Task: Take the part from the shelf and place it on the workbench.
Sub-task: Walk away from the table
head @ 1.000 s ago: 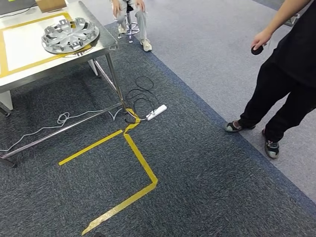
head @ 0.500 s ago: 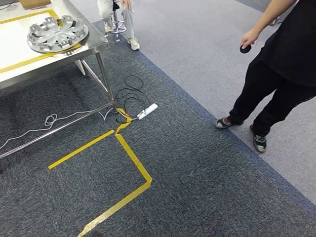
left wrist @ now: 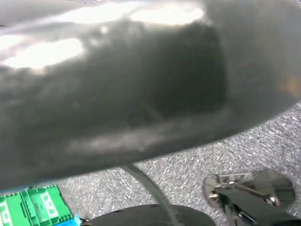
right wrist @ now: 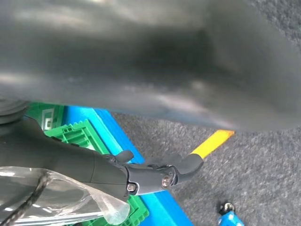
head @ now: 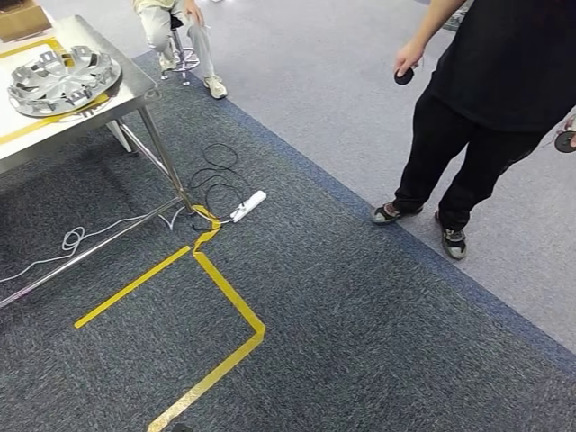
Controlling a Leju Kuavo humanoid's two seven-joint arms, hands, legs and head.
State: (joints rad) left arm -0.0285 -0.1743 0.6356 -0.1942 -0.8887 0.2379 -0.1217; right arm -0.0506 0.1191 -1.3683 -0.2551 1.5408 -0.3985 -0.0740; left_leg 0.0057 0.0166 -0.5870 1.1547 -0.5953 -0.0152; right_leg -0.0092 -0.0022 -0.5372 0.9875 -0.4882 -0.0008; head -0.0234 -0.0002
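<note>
A silver hubcap-like part [head: 61, 79] lies flat on the steel workbench [head: 131, 90] at the far left, inside a yellow tape frame. Both arms hang at my sides. In the right wrist view my right hand [right wrist: 149, 175] has its dark fingers [right wrist: 184, 165] stretched out over the carpet with nothing in them; clear plastic film [right wrist: 71, 205] sits by the wrist. In the left wrist view a small piece of my left hand [left wrist: 248, 193] shows at the picture's edge, and whether it holds anything is hidden.
Yellow floor tape [head: 228, 292] turns a corner on the dark carpet. A white power strip [head: 247, 205] and loose cables [head: 217, 175] lie by the workbench leg. A person in black [head: 489, 90] stands at the right and another sits at the back [head: 176, 36]. A green crate [right wrist: 78, 134] lies by my feet.
My view has swung to the right, so the workbench, the tape and both people have slid left in the picture. The hubcap-like part stays where it lies on the bench.
</note>
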